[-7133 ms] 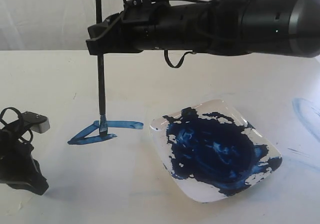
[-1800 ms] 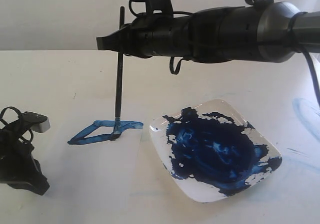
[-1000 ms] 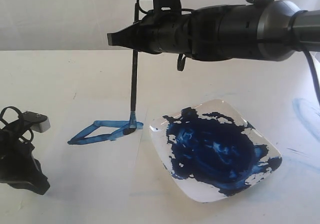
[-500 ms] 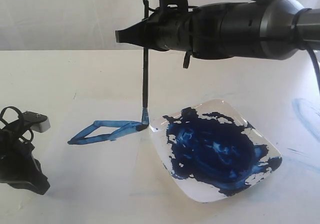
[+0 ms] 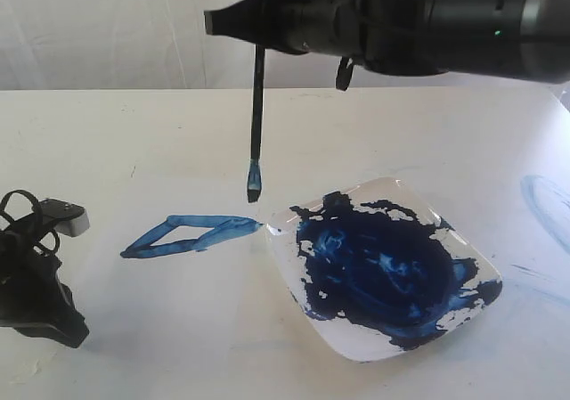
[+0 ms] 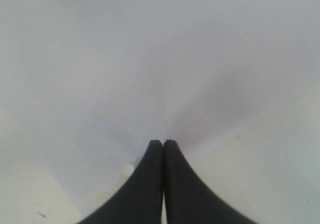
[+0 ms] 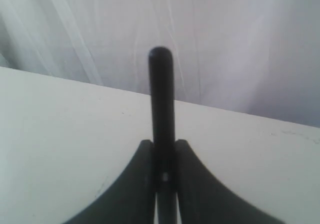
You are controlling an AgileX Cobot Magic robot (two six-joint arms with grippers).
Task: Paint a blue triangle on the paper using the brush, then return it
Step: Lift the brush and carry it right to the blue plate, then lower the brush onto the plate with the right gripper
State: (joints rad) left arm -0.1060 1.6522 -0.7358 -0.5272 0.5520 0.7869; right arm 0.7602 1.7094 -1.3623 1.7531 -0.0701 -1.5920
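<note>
Black-handled brush (image 5: 257,88) hangs upright, pinched in the right hand (image 5: 223,21), tip clear above the blue triangle (image 5: 187,233); left hand (image 6: 163,144) pressed together.

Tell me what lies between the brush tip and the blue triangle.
Nothing: in the exterior view the brush hangs clear above the blue triangle's end, only bare paper showing between.

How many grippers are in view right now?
2. The left gripper is shut, low on the left of the exterior view; the right gripper is high up, shut on the brush above the blue triangle.
</note>
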